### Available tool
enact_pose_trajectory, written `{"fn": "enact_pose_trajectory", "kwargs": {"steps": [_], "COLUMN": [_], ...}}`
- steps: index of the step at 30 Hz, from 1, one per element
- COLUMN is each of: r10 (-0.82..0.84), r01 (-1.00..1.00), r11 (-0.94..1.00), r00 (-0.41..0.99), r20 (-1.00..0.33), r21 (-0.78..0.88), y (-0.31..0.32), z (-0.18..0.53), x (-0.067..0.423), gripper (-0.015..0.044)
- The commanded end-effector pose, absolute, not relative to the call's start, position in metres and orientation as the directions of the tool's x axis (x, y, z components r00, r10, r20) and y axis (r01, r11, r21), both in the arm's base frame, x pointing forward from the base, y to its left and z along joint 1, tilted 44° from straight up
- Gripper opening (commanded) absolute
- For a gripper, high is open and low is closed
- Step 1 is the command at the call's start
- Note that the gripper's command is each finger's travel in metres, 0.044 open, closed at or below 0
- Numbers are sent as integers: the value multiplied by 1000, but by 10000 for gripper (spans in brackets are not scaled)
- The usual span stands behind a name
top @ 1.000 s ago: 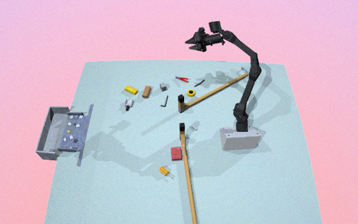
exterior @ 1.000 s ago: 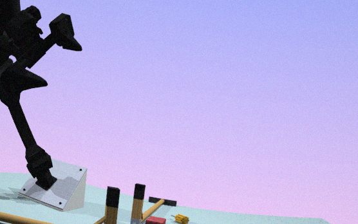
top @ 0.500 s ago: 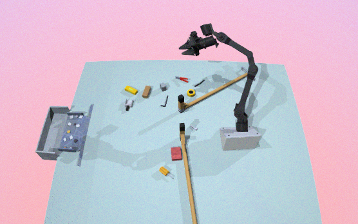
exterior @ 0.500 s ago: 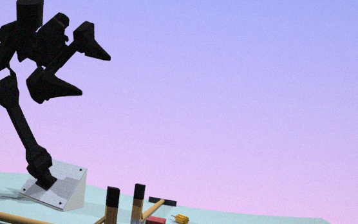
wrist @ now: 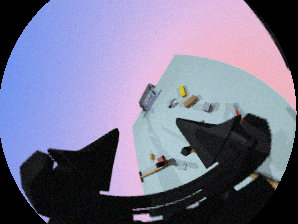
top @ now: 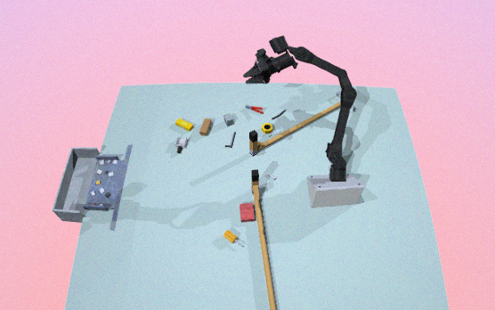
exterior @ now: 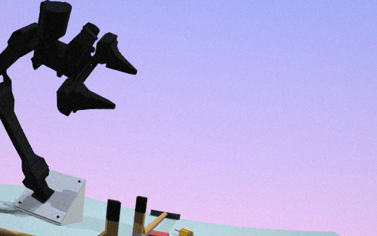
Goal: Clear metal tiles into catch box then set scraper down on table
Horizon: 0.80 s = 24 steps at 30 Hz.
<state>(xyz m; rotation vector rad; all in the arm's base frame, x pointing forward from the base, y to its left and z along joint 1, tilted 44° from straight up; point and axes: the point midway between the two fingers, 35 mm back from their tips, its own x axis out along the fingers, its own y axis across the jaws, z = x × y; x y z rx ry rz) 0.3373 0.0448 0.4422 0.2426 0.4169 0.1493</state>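
Note:
My gripper [top: 251,77] [exterior: 125,89] [wrist: 148,128] is open and empty, high in the air above the table's far edge. The steel bench plate [top: 117,178] [wrist: 149,96] lies at the table's left side with several small metal tiles [top: 101,191] on it. The grey catch box [top: 71,187] adjoins its left end. One long wooden scraper [top: 263,236] with a black head [top: 255,175] lies at the front middle. A second wooden scraper [top: 303,125] with a black head [top: 253,135] lies beside my arm. Both lie far below the gripper.
Loose items lie at the table's middle and back: a yellow block [top: 183,124], a brown block [top: 205,126], a grey cube [top: 229,118], red pliers [top: 255,109], a yellow ring [top: 267,128] and a hex key [top: 231,139]. A red block [top: 247,212] and a yellow screwdriver [top: 231,236] lie nearer. The arm's base [top: 331,189] stands at the right.

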Motion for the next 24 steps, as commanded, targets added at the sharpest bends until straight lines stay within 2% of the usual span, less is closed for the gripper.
{"fn": "enact_pose_trajectory", "kwargs": {"steps": [1, 24], "r10": [220, 343], "r01": [-122, -296], "r11": [961, 939], "r00": [880, 754], "r20": [-421, -560], "r21": [247, 176], "y": [62, 157], "z": [428, 371], "x": [343, 348], "gripper": [440, 440]}}
